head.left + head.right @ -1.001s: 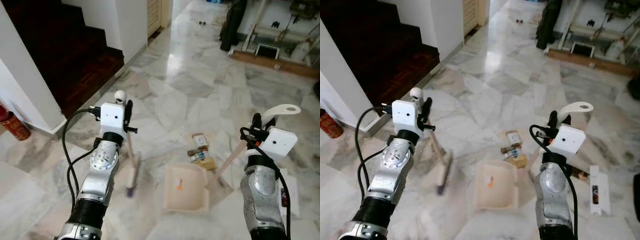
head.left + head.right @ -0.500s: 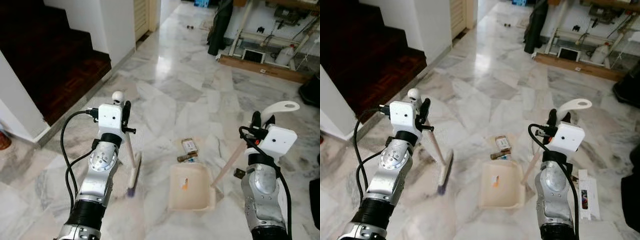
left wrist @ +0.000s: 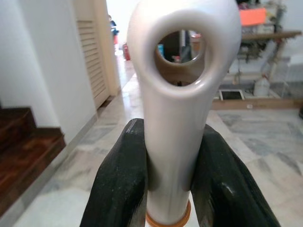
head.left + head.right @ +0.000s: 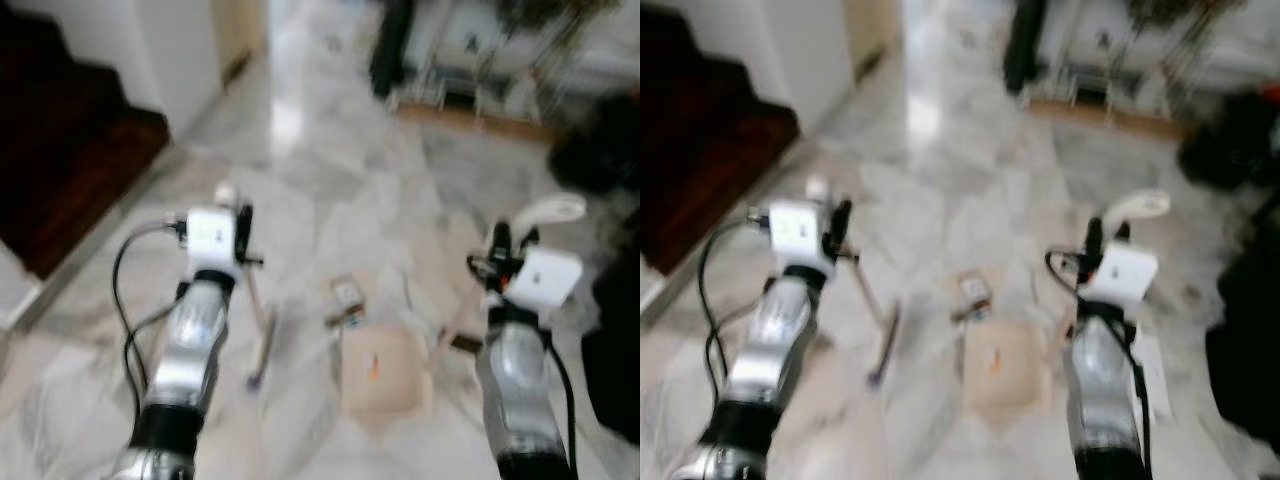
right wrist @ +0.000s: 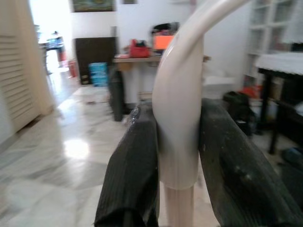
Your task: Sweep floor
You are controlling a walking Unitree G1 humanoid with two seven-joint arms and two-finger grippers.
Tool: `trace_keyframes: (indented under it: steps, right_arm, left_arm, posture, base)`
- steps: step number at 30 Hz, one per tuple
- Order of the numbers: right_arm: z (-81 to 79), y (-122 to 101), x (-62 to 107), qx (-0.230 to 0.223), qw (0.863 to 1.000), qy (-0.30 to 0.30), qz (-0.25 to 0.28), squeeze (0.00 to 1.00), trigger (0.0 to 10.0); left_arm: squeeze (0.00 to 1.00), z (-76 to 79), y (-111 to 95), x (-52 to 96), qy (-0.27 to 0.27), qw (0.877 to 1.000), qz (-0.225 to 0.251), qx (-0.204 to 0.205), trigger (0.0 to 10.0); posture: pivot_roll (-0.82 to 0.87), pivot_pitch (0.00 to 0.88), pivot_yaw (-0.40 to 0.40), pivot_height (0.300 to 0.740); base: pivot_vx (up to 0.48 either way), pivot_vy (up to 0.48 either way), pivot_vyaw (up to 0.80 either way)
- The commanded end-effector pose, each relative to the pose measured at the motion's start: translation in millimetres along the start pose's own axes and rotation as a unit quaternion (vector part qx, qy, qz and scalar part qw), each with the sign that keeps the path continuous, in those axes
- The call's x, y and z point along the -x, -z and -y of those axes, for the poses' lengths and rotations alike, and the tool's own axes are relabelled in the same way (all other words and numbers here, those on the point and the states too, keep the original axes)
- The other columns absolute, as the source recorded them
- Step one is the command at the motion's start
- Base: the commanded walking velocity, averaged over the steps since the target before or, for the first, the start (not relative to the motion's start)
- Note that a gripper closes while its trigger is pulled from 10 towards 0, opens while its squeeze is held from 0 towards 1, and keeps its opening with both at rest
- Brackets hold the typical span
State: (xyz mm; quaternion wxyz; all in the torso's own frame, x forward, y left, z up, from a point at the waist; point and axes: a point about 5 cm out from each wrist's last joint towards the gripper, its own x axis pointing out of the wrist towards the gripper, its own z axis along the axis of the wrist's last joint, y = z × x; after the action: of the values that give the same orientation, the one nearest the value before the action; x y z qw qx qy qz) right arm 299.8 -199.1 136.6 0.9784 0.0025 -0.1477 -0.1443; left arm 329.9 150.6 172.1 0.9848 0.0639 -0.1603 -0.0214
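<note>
The eye views are blurred. My left gripper [image 4: 243, 230] is shut on the pale broom handle [image 3: 182, 71], and the broom head [image 4: 262, 350] rests on the marble floor below it. My right gripper [image 4: 508, 243] is shut on the curved white dustpan handle [image 5: 177, 142]. The cream dustpan [image 4: 385, 375] lies on the floor between my arms, with an orange scrap [image 4: 373, 366] inside. Small litter packets [image 4: 347, 295] lie just beyond the pan's far edge. A dark wrapper [image 4: 462, 343] lies by the pan's right side.
A dark wooden staircase [image 4: 60, 160] and a white wall stand on the left. A black bulky object [image 4: 610, 350] sits close on the right. Shelving and a dark hanging item [image 4: 395, 40] line the far side. A white sheet [image 4: 1152, 370] lies beside my right arm.
The camera has swung and the picture has blurred, with the staircase sliding left and a black object coming in on the right. Both grippers keep their hold on broom and dustpan.
</note>
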Motion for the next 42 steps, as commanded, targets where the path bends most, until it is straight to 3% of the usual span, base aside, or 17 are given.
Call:
trace_keyframes:
  steps: [1, 13, 35, 42]
  right_arm:
    - [5.6, -9.2, -3.2, -0.003, 1.000, 0.009, 0.023, 0.00, 10.0]
    - [13.8, -9.3, -1.7, 0.007, 1.000, 0.015, 0.024, 0.00, 10.0]
    - [14.5, -9.1, -1.4, 0.010, 0.999, 0.017, 0.026, 0.00, 10.0]
    - [15.7, -9.0, -2.2, 0.010, 0.999, 0.018, 0.025, 0.00, 10.0]
  left_arm:
    - [0.00, 12.8, -12.3, -3.0, 0.017, 0.999, 0.030, 0.012, 10.0]
    - [0.00, 15.5, -9.6, -1.2, 0.022, 0.999, 0.028, 0.015, 10.0]
    - [0.00, 16.9, -11.1, -1.5, 0.026, 0.999, 0.033, 0.019, 10.0]
    - [0.00, 17.9, -10.8, -1.2, 0.029, 0.999, 0.032, 0.021, 10.0]
  posture:
    - [0.07, 0.102, -0.036, 0.740]
    - [0.06, 0.085, -0.037, 0.740]
    - [0.06, 0.075, -0.040, 0.740]
    - [0.07, 0.082, -0.044, 0.740]
  base:
    - [0.266, 0.000, -0.80]
    - [0.265, 0.000, -0.47]
    - [0.265, 0.000, 0.00]
    - [0.000, 0.000, 0.00]
